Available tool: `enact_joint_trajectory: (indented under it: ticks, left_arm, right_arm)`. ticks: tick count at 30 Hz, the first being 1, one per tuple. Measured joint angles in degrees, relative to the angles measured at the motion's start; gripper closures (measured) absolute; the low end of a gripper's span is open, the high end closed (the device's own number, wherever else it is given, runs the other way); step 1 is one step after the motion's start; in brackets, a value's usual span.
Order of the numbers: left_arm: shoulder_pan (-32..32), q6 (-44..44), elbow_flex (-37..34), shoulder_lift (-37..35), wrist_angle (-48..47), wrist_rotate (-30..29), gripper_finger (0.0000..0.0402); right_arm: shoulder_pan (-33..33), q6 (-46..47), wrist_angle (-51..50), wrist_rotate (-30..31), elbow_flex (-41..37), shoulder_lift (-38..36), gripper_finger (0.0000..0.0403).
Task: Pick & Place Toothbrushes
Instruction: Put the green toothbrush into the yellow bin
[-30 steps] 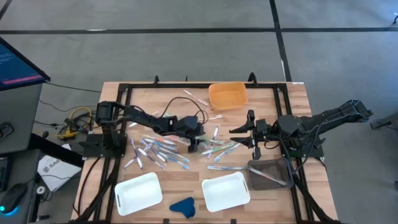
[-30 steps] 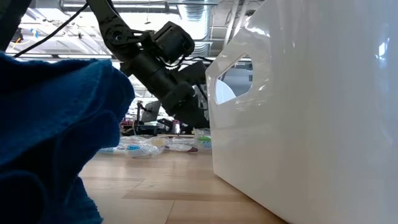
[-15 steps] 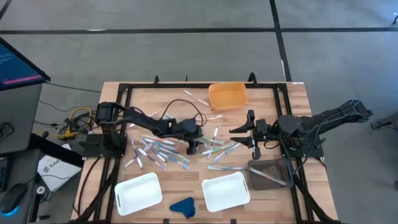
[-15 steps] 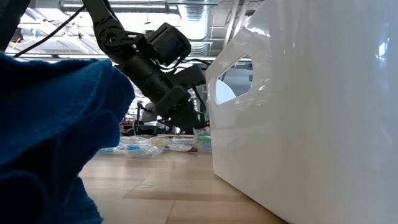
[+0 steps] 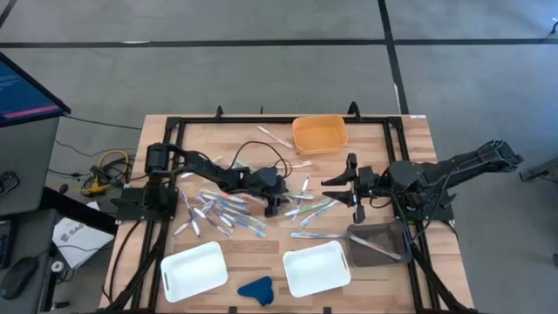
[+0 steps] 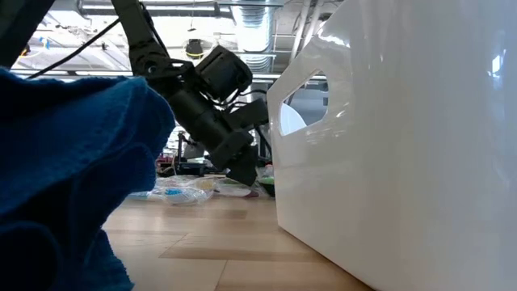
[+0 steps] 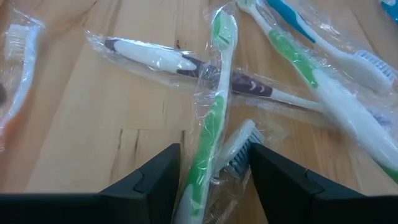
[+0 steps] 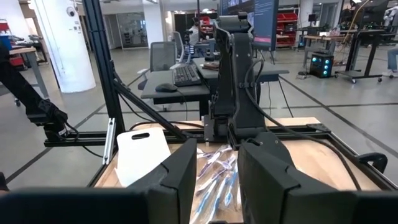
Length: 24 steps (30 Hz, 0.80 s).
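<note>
Several wrapped toothbrushes (image 5: 228,209) lie scattered on the wooden table's middle. My left gripper (image 5: 273,208) slants down into the right end of that pile. In the left wrist view it (image 7: 214,183) is open, its fingers on either side of a green toothbrush (image 7: 214,106) in clear wrap, with a white brush head (image 7: 239,149) beside it. A white and purple toothbrush (image 7: 168,62) lies crosswise under the green one. My right gripper (image 5: 353,187) hangs level above the table's right half, open (image 8: 217,180) and holding nothing.
An orange bin (image 5: 320,133) stands at the far edge. Two white trays (image 5: 193,270) (image 5: 316,268) sit along the near edge, with a blue cloth (image 5: 255,289) between them. A dark tray (image 5: 379,244) at the right holds a toothbrush. A black cable (image 5: 261,148) loops over the far middle.
My left gripper has sunk toward the toothbrushes on the table, staying open and keeping its slant.
</note>
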Motion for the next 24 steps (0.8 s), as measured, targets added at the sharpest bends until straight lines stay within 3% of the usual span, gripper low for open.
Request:
enact_joint_trajectory:
  ticks: [15, 24]
  left_arm:
    - [-0.02, -0.13, -0.19, -1.56, -0.44, -0.17, 0.0217]
    - [-0.02, -0.35, -0.19, -1.56, -0.29, -0.17, 0.0284]
  right_arm:
    - [0.02, 0.02, -0.80, 0.00, 0.00, 0.00, 0.0290]
    - [0.02, 0.01, -0.80, -0.01, 0.00, 0.00, 0.0290]
